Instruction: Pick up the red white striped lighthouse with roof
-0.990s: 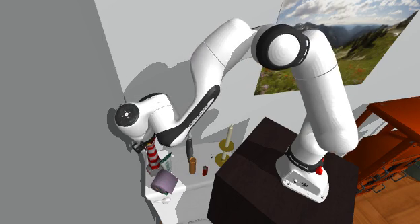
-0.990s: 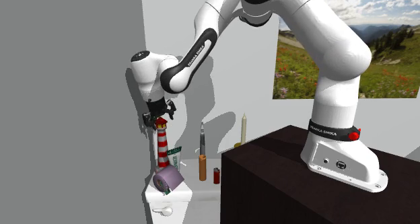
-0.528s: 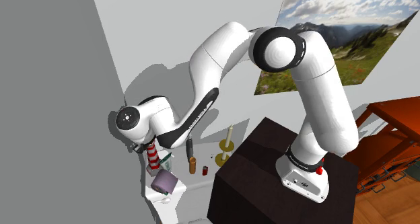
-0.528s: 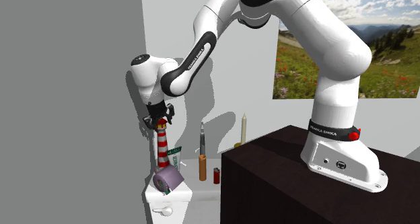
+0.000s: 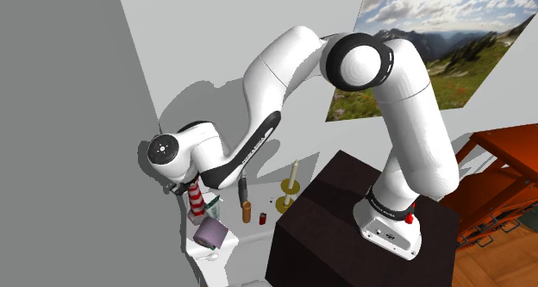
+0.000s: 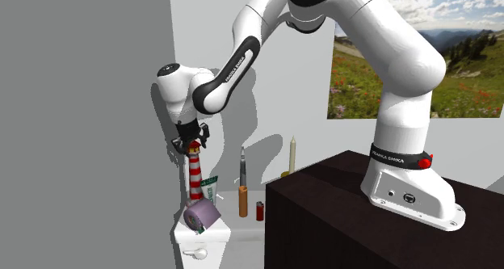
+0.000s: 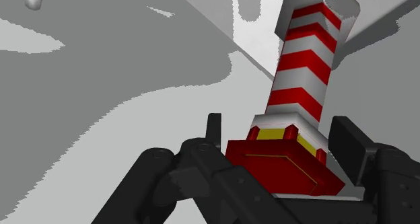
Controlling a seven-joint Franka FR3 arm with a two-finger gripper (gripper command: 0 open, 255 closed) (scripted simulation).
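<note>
Black jaws: spread, the two fingers [image 7: 350, 143] standing either side of the red roof [image 7: 283, 163]; a sliver of gap shows beside one of them, so I judge nothing is pinched yet.
Lighthouse [image 7: 303, 61]: upright on the white worktop [image 6: 234, 227], close to the grey wall, directly beneath the jaws; red and white bands, with a yellow strip under the roof.
Handling: it looks rigid and light. It is tall on a small base, so a sideways nudge could tip it, and the smooth finish may be slippery.
Where to hold: across the flat sides of the roof, or just under it. If the tower slid, the wider roof would probably catch on the fingers.
Neighbours: a green-and-white packet [image 6: 210, 187] stands just beside the tower's foot, with a purple roll [image 6: 202, 216] in front. An orange-handled tool [image 6: 242, 196], a red lighter [image 6: 260, 212] and a pale candle [image 6: 292, 154] stand further along, well apart from it.
Writing: white marks on the packet and white lettering on the arm [image 6: 404, 57] near its base are too small to read.
</note>
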